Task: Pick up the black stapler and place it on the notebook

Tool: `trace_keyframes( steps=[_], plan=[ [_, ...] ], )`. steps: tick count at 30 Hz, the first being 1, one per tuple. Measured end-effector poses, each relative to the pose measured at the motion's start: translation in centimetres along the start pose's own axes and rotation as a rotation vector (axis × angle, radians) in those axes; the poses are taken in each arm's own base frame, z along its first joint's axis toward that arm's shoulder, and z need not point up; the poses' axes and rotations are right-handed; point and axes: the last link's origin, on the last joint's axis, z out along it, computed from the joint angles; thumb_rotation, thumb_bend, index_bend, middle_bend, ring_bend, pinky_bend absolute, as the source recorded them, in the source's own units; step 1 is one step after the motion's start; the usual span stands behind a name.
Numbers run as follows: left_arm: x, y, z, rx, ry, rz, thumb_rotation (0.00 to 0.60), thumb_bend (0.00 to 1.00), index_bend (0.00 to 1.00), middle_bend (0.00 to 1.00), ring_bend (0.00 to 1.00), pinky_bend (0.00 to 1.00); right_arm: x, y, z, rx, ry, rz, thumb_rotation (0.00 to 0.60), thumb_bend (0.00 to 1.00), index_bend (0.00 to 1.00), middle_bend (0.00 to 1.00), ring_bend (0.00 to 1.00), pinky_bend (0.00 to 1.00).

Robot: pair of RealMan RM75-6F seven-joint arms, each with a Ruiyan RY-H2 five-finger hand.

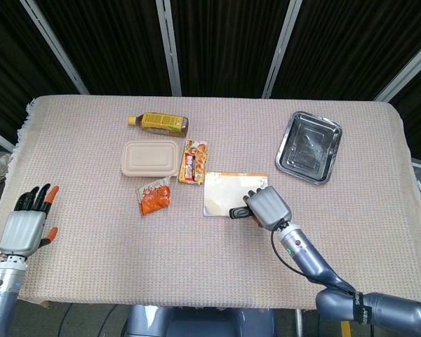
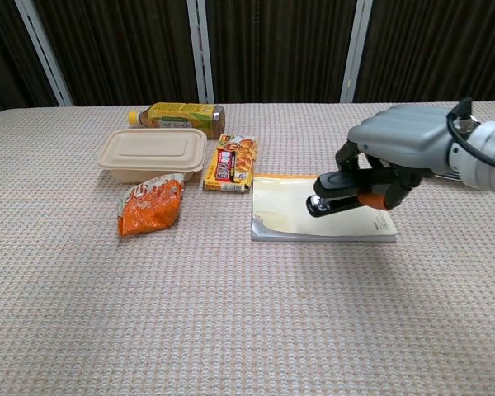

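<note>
Chest view: right hand (image 2: 400,144) fingers clamp black stapler (image 2: 337,192) above notebook (image 2: 318,210). Head view only: left hand (image 1: 27,226) splayed, empty, near bench (image 1: 91,246) edge.

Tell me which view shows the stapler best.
The chest view: the stapler shows side-on there, held by the right hand over the notebook. In the head view the hand covers most of it, and only its dark tip sticks out.

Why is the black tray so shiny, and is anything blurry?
Head view: the black plastic tray mirrors pale glare from overhead light; everything is sharp. Chest view: the right hand holding the black stapler casts a soft shadow on the pale notebook.
</note>
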Motion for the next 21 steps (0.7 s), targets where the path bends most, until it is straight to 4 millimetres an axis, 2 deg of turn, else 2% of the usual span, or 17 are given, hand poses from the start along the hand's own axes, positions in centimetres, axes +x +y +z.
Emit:
trace_keyframes(
  steps=[5, 11, 18, 21],
  plan=[
    [-0.2, -0.4, 0.6, 0.019, -0.020, -0.007, 0.600, 0.30, 0.00, 0.00, 0.00, 0.11, 0.0, -1.5, 3.6, 0.019, -0.030, 0.002, 0.600, 0.47, 0.65, 0.45, 0.52, 0.64],
    [-0.2, -0.8, 0.9, 0.024, -0.028, -0.016, 0.600, 0.30, 0.00, 0.00, 0.00, 0.11, -0.4, -3.0, 6.2, 0.031, -0.054, -0.003, 0.600, 0.47, 0.65, 0.45, 0.52, 0.64],
    [-0.2, -1.0, 1.1, 0.024, -0.030, -0.020, 0.600, 0.30, 0.00, 0.00, 0.00, 0.11, -0.6, -3.9, 7.5, 0.037, -0.064, -0.006, 0.600, 0.47, 0.65, 0.45, 0.52, 0.64],
    [-0.2, -1.0, 1.1, 0.023, -0.028, -0.019, 0.600, 0.31, 0.00, 0.00, 0.00, 0.11, -0.7, -3.8, 7.7, 0.032, -0.067, -0.007, 0.600, 0.47, 0.60, 0.44, 0.51, 0.64]
  ],
)
